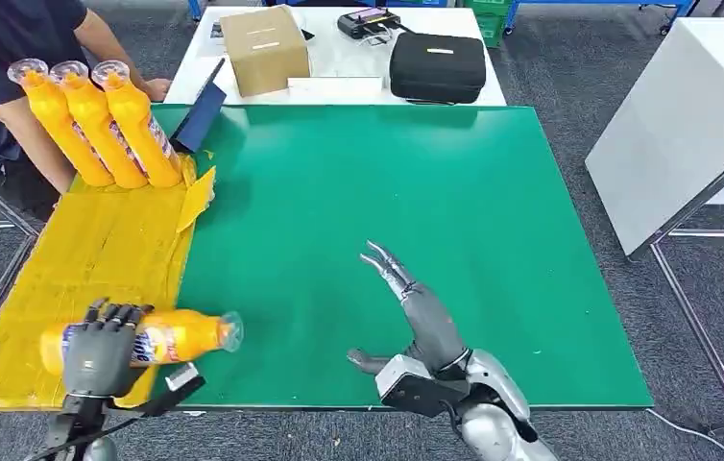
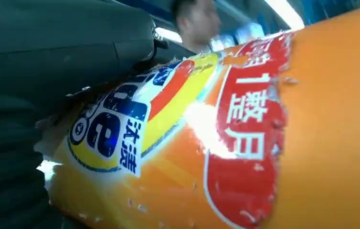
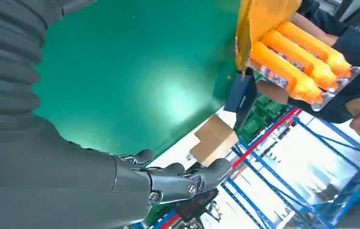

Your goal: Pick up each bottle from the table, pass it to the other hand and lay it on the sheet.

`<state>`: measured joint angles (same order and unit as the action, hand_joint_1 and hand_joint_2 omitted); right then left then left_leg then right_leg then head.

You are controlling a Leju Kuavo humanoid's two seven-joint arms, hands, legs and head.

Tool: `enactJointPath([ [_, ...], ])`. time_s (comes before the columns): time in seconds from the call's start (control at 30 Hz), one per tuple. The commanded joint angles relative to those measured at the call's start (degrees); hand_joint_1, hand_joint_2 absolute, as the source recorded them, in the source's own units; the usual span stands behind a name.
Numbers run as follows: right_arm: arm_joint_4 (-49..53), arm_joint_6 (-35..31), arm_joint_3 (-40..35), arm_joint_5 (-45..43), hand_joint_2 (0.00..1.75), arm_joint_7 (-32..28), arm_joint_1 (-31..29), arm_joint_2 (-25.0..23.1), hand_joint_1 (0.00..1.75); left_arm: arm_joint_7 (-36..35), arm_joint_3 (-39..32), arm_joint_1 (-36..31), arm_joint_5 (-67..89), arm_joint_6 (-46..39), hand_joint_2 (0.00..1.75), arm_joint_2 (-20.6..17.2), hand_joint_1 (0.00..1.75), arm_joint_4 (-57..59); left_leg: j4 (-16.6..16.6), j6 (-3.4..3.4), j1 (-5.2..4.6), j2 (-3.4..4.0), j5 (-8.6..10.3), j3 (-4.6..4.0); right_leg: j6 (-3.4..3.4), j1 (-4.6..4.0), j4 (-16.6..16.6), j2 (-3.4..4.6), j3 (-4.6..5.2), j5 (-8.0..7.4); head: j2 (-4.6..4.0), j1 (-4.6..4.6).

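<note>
Bottles first, far left: three orange plastic bottles stand side by side at the far end of the yellow sheet, caps pointing up. A person in a dark shirt stands just behind them, one hand on the white table edge.

Left hand grips a fourth orange bottle with a blue-yellow-red label; dark fingers wrapped over its middle. Bottle lies roughly level, neck pointing right, body over the near end of the yellow sheet, neck reaching past the sheet edge over the green table mat. Can't tell if it touches the surface. Left wrist view: label up close, Chinese print, thumb pressed against it.

Right hand is over the green mat, near the front edge, well apart from the bottle. Fingers extended and spread, thumb out to the side, nothing held.

Back, on the white table: brown cardboard box, black zipped case, small black device.
</note>
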<state>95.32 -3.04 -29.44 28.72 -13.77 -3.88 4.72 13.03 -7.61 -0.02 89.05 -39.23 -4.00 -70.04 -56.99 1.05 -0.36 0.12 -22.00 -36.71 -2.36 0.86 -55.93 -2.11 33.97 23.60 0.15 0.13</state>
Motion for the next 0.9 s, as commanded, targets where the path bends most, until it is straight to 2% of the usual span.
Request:
enactJointPath([
  [0.03, -2.9, 1.8, -2.2, -1.8, 1.75, 0.8, -8.0, 1.6, 0.00, -7.2, 15.6, -10.6, 1.0, 1.5, 1.75, -6.4, 1.75, 25.6, 0.0, -0.09, 0.03, -0.09, -0.06, 0.27, 0.09, 0.00, 0.0, 0.08, -0.29, 0.08, 0.00, 0.00],
  [0.27, -3.7, 1.8, -3.3, -1.8, 1.75, 0.9, -8.4, 1.5, 0.00, -7.7, 15.6, -13.1, 0.7, 3.1, 1.75, -6.4, 1.75, 30.9, 0.1, -0.08, 0.03, -0.08, -0.04, 0.69, 0.11, 0.00, 0.1, 0.10, -0.83, 0.04, 0.00, 0.00],
  [0.4, -4.3, 1.7, -3.6, -1.7, 1.75, 0.8, -8.8, 1.2, 0.00, -4.9, 13.7, -14.7, -0.2, 6.7, 1.75, -7.1, 1.75, 33.4, 0.1, -0.10, 0.00, -0.12, -0.04, 0.89, 0.18, 0.02, 0.1, 0.02, -1.02, 0.10, 0.00, -0.02],
  [0.43, -4.4, 1.7, -3.6, -1.7, 1.75, 0.9, -8.9, 1.2, 0.00, -3.8, 13.5, -14.8, -0.8, 7.3, 1.75, -7.3, 0.30, 33.6, 0.1, -0.10, 0.00, -0.15, -0.02, 0.93, 0.19, 0.03, 0.1, -0.01, -1.05, 0.12, 0.00, -0.02],
  [0.57, -4.5, 1.7, -3.5, -1.7, 1.75, 0.9, -9.1, 1.2, 0.00, -3.5, 13.3, -14.7, -1.0, 7.1, 1.75, -7.5, 0.30, 33.6, 0.1, -0.33, 0.03, 0.01, -0.17, 1.15, 0.19, -0.01, 0.1, 0.21, -1.04, 0.18, 0.00, -0.02],
  [0.6, -4.7, 1.7, -3.4, -1.7, 1.75, 0.8, -9.3, 1.1, 0.00, -3.4, 13.7, -15.2, -0.5, 9.7, 1.75, -7.7, 0.00, 34.6, 0.1, -0.25, 0.00, -0.07, -0.23, 1.24, 0.16, 0.02, 0.1, 0.09, -1.09, 0.22, 0.00, -0.02],
  [0.63, -4.8, 1.6, -3.4, -1.7, 1.75, 0.8, -9.3, 1.1, 0.00, -3.7, 13.7, -15.3, -0.2, 10.6, 0.00, -7.8, 0.00, 34.9, 0.1, -0.25, 0.00, -0.13, -0.24, 1.30, 0.18, 0.02, 0.0, 0.02, -1.11, 0.26, 0.00, -0.02],
  [0.7, -4.9, 1.6, -3.2, -1.7, 1.75, 0.8, -9.5, 1.0, 0.00, -3.7, 14.0, -15.4, 0.1, 12.0, 0.00, -7.9, 0.00, 35.7, 0.2, -0.30, 0.05, 0.00, -0.21, 1.29, 0.25, -0.03, 0.1, 0.22, -0.92, 0.18, 0.00, -0.02],
  [0.87, -5.3, 1.7, -3.3, -1.8, 1.75, 0.7, -9.7, 0.8, 0.00, -3.3, 14.0, -15.6, -0.2, 13.0, 0.00, -8.1, 0.00, 36.6, 0.2, -0.22, -0.01, -0.33, -0.33, 1.63, 0.28, 0.04, 0.0, -0.23, -1.32, 0.61, 0.00, -0.02],
  [0.9, -5.3, 1.7, -3.3, -1.8, 1.75, 0.7, -9.7, 0.8, 0.00, -3.3, 14.0, -15.6, -0.2, 13.0, 0.00, -8.1, 0.00, 36.6, 0.2, -0.29, 0.02, -0.14, -0.26, 1.44, 0.40, -0.01, 0.1, 0.02, -1.09, 0.56, 0.00, -0.02],
])
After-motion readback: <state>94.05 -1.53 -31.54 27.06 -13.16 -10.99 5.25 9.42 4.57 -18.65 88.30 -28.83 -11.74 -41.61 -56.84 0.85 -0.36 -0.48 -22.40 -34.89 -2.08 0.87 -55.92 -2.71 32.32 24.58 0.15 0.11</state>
